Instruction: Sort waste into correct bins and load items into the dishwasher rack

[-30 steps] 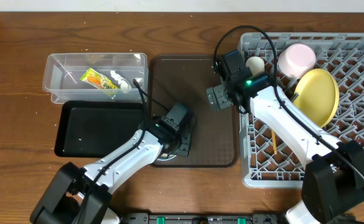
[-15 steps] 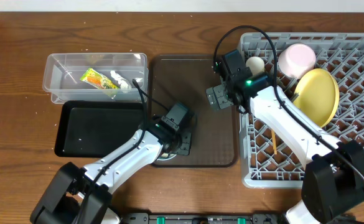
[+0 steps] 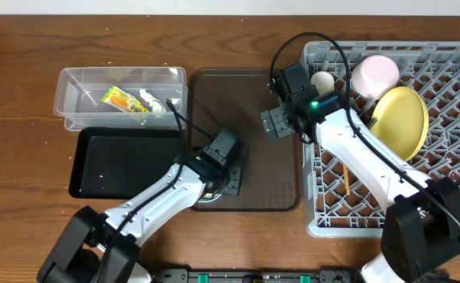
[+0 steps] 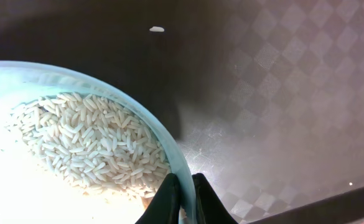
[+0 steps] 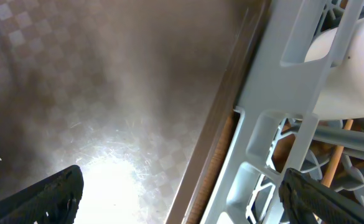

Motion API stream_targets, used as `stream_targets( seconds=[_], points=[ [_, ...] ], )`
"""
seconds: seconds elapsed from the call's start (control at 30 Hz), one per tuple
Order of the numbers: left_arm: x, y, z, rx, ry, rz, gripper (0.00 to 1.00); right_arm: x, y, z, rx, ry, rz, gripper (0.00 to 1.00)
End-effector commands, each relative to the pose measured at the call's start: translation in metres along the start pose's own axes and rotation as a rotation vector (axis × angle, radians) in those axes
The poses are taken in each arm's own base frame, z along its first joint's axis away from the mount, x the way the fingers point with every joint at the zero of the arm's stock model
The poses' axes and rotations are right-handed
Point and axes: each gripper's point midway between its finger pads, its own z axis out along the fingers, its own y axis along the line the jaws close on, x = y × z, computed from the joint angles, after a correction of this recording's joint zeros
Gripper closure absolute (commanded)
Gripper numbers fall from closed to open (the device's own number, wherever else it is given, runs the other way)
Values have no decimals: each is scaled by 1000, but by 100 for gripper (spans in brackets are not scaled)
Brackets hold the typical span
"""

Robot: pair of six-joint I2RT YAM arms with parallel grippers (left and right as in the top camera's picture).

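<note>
The left gripper (image 4: 183, 194) pinched the rim of the light blue bowl (image 4: 141, 118), rice scraps (image 4: 88, 146) inside, at the brown tray's (image 3: 273, 169) seven o'clock. At the table's ten o'clock, the clear tub (image 3: 66, 110) held the wrapper (image 3: 119, 99) and tissue (image 3: 152, 102). At three o'clock, the rack (image 3: 450, 86) held the pink cup (image 3: 375, 75), yellow plate (image 3: 402, 122), white cup (image 3: 322, 80) and chopsticks (image 3: 345, 179). The right gripper (image 3: 273, 124) hung spread.

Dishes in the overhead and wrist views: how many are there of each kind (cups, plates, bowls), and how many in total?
Cups: 2 (pink cup, small white cup)
Plates: 1 (yellow plate)
Bowls: 1 (light blue bowl)
Total: 4
</note>
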Motion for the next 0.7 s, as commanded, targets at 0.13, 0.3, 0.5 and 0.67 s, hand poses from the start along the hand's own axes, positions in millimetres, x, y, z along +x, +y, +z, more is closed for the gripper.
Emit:
stream_targets(
  seconds=[0.13, 0.3, 0.5, 0.67],
  points=[
    [-1, -4, -3, 17, -4, -3, 94, -3, 2, -4, 0, -14, 8, 1],
    [-6, -8, -14, 35, -36, 0, 94, -3, 2, -4, 0, -14, 8, 1],
    [-10, -11, -28, 57, -76, 4, 94, -3, 2, -4, 0, -14, 8, 1],
    [-14, -15, -45, 79, -115, 8, 94, -3, 2, -4, 0, -14, 8, 1]
  ],
)
